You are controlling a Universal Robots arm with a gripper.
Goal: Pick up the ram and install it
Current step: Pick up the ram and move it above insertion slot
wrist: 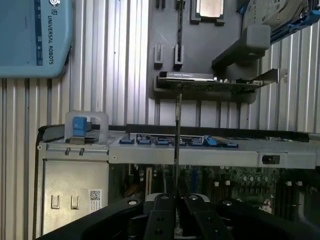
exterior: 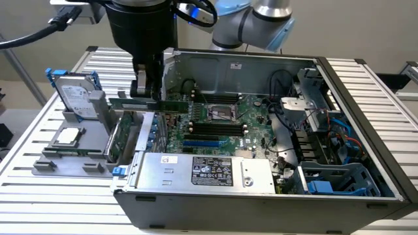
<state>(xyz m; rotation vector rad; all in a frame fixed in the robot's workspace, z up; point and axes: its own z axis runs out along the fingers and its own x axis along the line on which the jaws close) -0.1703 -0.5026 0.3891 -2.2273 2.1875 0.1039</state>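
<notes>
The ram (exterior: pixel 175 106) (wrist: pixel 178 130) is held edgewise in the tool (exterior: pixel 147 95) (wrist: pixel 176 200), whose fingers are pressed onto its two faces. The stick is kept level above the side wall of the open computer case (exterior: pixel 261 208), one end over the motherboard (exterior: pixel 222 122), the other near the expansion card (exterior: pixel 124 134) (wrist: pixel 210 80) standing in the grey fixture (exterior: pixel 72 164) on the table (exterior: pixel 365 88).
</notes>
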